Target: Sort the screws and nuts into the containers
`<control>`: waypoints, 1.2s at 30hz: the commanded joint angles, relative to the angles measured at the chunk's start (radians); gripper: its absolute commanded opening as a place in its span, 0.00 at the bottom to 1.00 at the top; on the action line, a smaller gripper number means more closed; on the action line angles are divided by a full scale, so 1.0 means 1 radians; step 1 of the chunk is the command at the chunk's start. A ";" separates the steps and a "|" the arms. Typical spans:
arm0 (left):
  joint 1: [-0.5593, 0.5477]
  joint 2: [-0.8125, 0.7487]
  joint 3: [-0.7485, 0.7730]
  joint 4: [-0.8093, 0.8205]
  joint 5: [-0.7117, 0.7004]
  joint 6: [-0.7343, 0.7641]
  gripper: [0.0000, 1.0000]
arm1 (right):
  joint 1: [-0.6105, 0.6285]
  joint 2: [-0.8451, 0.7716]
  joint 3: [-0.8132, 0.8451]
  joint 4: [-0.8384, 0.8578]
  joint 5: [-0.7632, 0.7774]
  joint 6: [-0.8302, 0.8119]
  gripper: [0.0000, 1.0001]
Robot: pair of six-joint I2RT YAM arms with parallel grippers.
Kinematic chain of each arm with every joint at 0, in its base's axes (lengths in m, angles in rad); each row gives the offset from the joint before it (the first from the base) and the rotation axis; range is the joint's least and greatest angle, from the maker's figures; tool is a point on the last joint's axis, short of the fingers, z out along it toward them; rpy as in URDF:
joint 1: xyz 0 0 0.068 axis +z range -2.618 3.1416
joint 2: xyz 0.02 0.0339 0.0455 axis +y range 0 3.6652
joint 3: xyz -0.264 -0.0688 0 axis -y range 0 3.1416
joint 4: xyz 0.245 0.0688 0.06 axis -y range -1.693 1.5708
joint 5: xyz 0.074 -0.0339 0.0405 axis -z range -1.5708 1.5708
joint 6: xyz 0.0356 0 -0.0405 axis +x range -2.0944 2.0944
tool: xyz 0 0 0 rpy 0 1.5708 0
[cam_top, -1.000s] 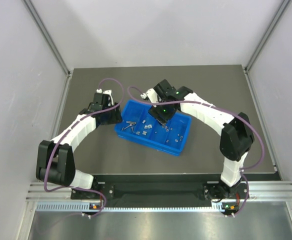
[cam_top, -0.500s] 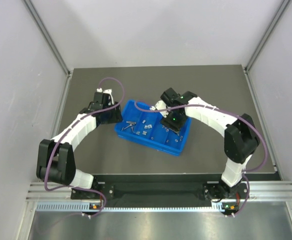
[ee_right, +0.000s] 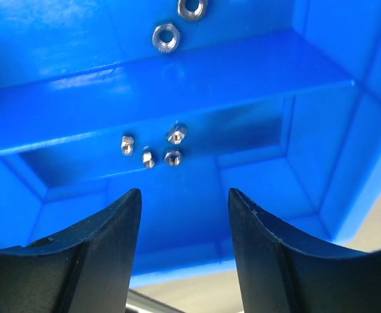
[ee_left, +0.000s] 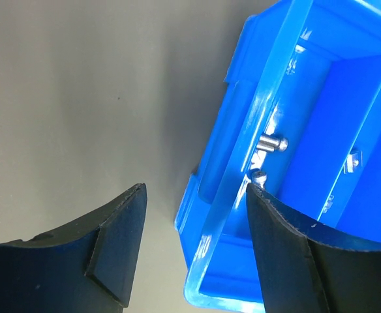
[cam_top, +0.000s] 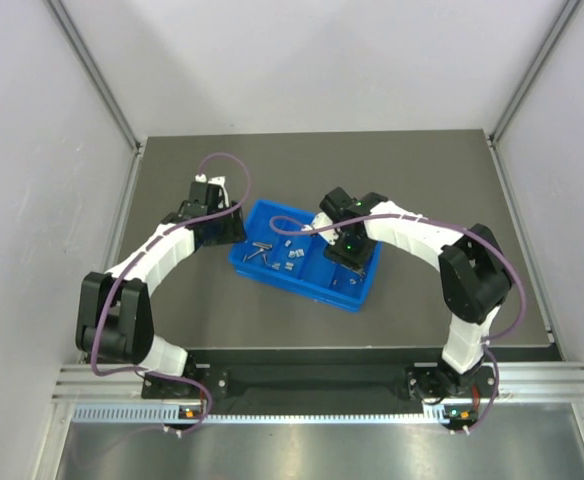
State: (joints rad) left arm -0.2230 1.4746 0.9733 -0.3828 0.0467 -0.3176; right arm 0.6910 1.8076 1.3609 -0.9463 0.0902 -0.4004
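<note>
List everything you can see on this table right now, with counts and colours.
tray: one, bright blue, mid-table, split into compartments
screws: several, silver, at the tray's left end
nuts: six seen, silver, four in one compartment, two in the next
table: one, dark grey
cables: two, purple, one along each arm
arms: two, white and black, based at the near edge
left claw: open, black, straddling the tray's end wall
right claw: open, black, empty, above the four nuts
</note>
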 commanded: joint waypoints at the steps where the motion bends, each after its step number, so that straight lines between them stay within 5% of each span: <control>1: 0.005 0.010 0.044 0.055 -0.002 0.012 0.68 | 0.022 0.022 -0.022 0.046 0.046 -0.009 0.56; 25: 0.005 -0.031 -0.001 0.048 -0.033 0.025 0.68 | 0.058 0.110 -0.083 0.121 0.121 -0.032 0.55; 36: 0.005 -0.048 -0.021 0.048 -0.036 0.028 0.68 | 0.056 0.140 -0.112 0.096 0.094 -0.014 0.40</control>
State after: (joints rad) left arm -0.2230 1.4631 0.9600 -0.3653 0.0349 -0.3103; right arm 0.7391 1.8881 1.2644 -0.8604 0.1802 -0.4419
